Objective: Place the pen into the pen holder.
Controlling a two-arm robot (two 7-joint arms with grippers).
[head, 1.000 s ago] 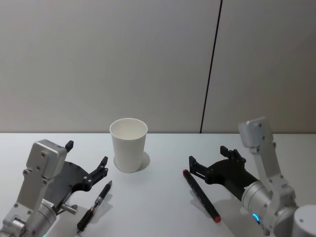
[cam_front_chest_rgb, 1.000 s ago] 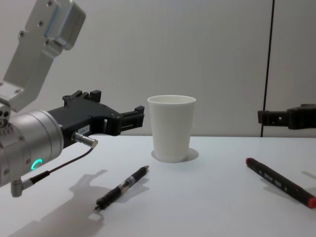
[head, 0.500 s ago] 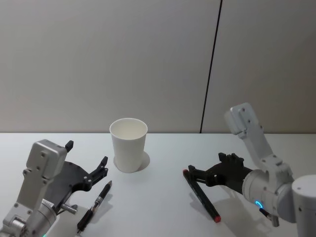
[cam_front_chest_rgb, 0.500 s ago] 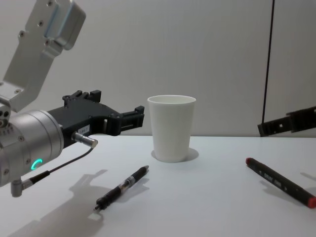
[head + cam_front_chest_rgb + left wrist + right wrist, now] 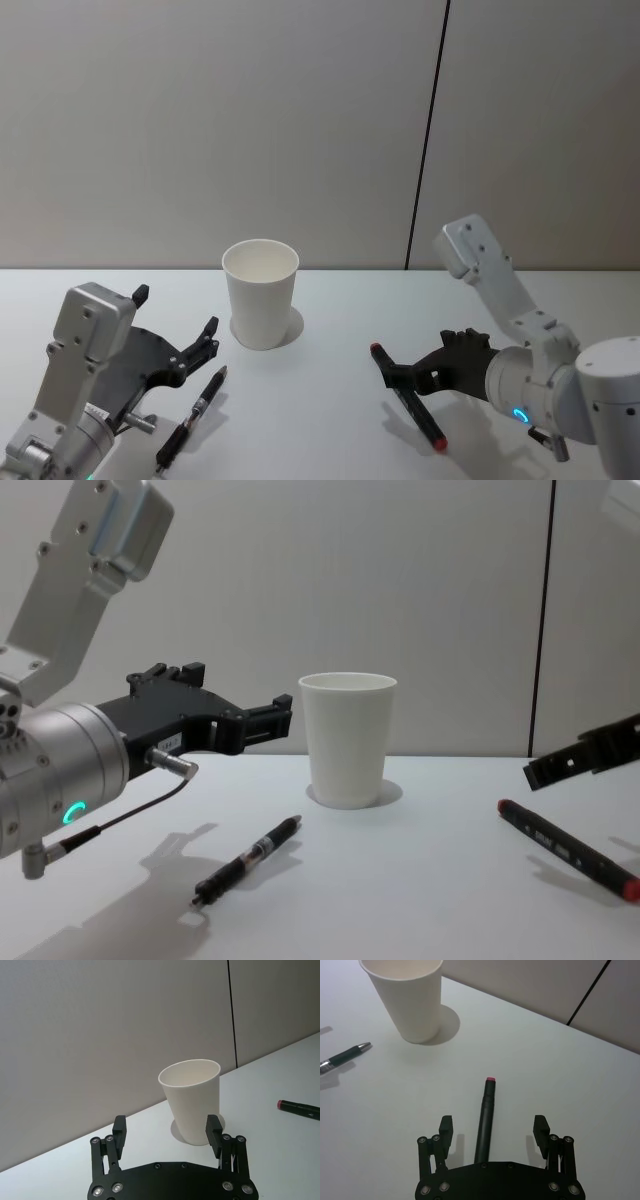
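The pen holder is a plain white paper cup standing upright at mid-table. A black pen with red ends lies flat to its right. My right gripper is open, tilted down just above this pen, and in the right wrist view its fingers straddle the pen. A second black pen with a silver tip lies to the left of the cup. My left gripper hovers open beside it, facing the cup.
The white table ends at a grey wall with a dark vertical seam. Free room lies between the two pens in front of the cup.
My right gripper has tipped downward and come lower and closer over the red-ended pen. The left arm, both pens and the cup have not moved.
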